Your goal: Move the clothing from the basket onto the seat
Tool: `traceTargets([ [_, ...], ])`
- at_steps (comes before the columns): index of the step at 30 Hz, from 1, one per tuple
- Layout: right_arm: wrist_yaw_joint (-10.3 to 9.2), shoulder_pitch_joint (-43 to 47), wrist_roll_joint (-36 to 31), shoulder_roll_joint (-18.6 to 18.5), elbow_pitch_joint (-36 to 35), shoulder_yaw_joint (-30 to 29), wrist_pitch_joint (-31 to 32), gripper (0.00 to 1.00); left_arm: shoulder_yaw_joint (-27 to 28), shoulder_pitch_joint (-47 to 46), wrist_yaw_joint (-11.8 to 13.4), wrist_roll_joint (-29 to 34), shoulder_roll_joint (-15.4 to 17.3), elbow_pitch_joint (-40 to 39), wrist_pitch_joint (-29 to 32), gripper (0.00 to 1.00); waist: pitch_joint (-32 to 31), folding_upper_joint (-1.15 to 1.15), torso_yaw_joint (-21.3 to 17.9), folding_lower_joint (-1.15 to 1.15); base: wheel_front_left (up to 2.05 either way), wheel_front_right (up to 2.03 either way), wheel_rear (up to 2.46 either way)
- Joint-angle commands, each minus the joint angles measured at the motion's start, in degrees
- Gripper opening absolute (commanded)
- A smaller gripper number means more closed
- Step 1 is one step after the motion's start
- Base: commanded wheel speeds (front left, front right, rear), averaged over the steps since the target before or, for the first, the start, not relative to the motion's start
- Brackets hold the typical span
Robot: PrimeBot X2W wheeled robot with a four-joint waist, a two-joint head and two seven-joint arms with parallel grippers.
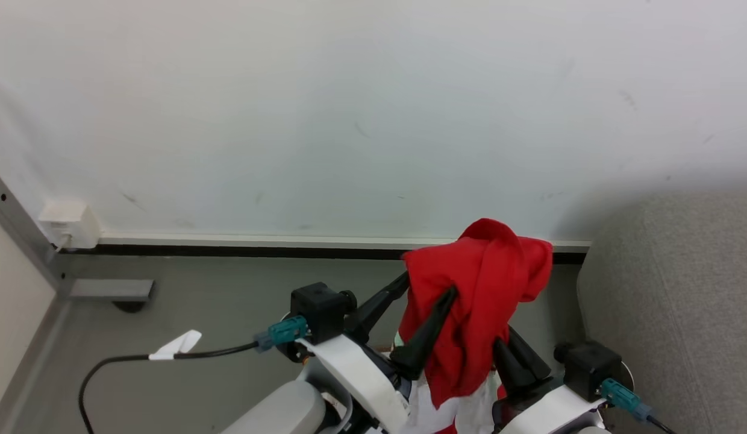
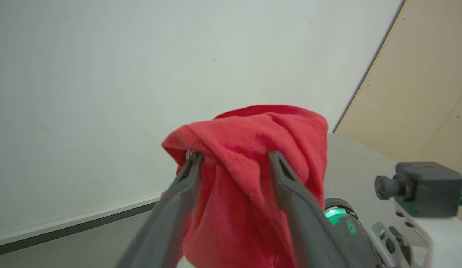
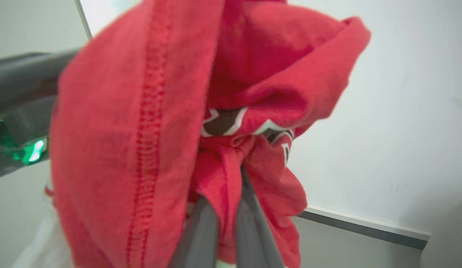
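Head view: you see the clothing (image 1: 476,301) held above the floor (image 1: 217,313), just left of the seat's (image 1: 681,301) rounded edge, with open floor to its left. The right claw (image 3: 233,193) is clamped on the red fabric. The left claw (image 2: 234,160) stands apart, with cloth between its fingertips.

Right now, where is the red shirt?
The shirt hangs low in the head view, right of middle, between the left hand's open fingers, pinched by the right hand, left of the seat.

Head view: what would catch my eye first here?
A bright red clothing bundle hangs mid-air at centre right, against a pale wall. The right gripper is shut on it, while the left gripper, open, has cloth between its fingers. The grey seat sits at the right edge.
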Motion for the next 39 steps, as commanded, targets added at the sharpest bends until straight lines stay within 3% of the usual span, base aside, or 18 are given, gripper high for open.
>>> traceTargets([
  [1, -0.12, 0.6, 0.43, -0.14, -1.04, -0.45, -0.03, 0.0, 0.11, 0.6, -0.29, -0.2, 0.38, -0.21, -0.28, 1.0, 0.27, 0.0, -1.26, 0.0, 0.0, 0.0, 0.0],
  [14, -0.12, 1.05, -0.48, -1.59, -7.68, -5.82, -0.03, 0.0, -0.52, 1.03, -0.27, 1.68, 1.73, -2.17, -1.24, 1.0, 2.04, 0.0, -12.17, 0.0, 0.0, 0.0, 0.0],
  [18, -0.12, 2.45, -1.2, -2.27, -11.38, -10.64, -0.03, 0.0, -1.35, 1.1, -0.55, 3.61, 2.82, -2.81, -2.07, 1.0, 3.09, 0.0, -18.24, 0.0, 0.0, 0.0, 0.0],
  [24, -0.12, 5.15, -2.5, -2.58, -16.29, -16.0, -0.03, 0.0, -2.11, 1.0, -0.59, 5.92, 3.55, -3.7, -2.54, 1.0, 4.44, 0.0, -24.29, 0.0, 0.0, 0.0, 0.0],
  [28, -0.12, 7.16, -2.79, -2.46, -19.2, -18.87, -0.03, 0.0, -3.21, 0.4, -0.63, 7.9, 4.13, -4.13, -2.73, 1.0, 5.24, 0.0, -26.87, 0.0, 0.0, 0.0, 0.0],
  [39, -0.12, 9.69, -4.04, -1.71, -24.13, -22.63, -0.03, 0.0, -5.05, 0.2, -0.55, 10.18, 4.76, -4.07, -2.88, 1.0, 6.61, 0.0, -29.06, 0.0, 0.0, 0.0, 0.0],
])
